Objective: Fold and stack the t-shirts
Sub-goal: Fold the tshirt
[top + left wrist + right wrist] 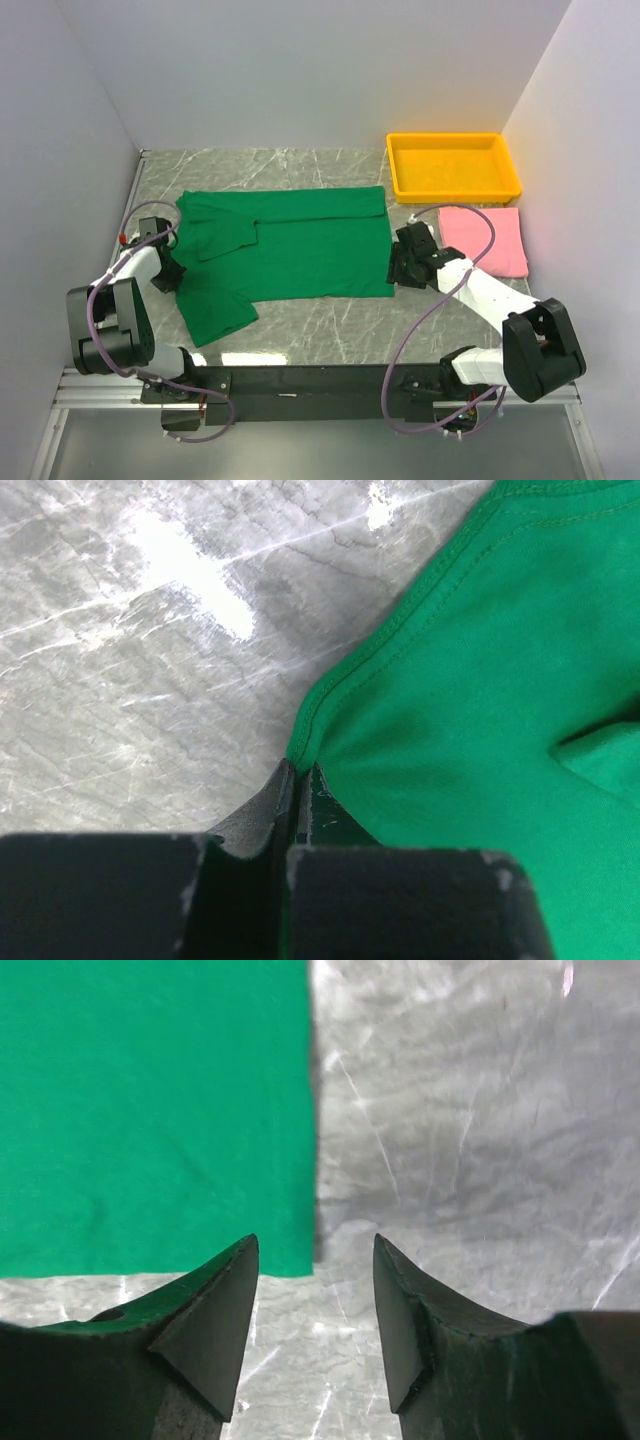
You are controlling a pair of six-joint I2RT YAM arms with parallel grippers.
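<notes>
Grey marbled tabletop (320, 325) spread wide, and at its far right corner sits the yellow tray (455, 190). Directly behind the tray, a plain white back wall (320, 70). Just right of the tray, a white side wall (590, 140); well left of it, across the table, another wall (50, 150). Overhead light throws a bright glare (190, 575) off the marble.

Grey marbled tabletop (300, 320): two shirts and one tray on it.
Green t-shirt (290, 250) lies flat across the middle, neck end to the left. Its far edge is folded over in a strip, one sleeve is folded onto the body, and the other sleeve sticks out toward the near edge. Pink t-shirt (485, 238) is a flat folded rectangle at the right side. Yellow tray (455, 188) sits just behind it, far right.
</notes>
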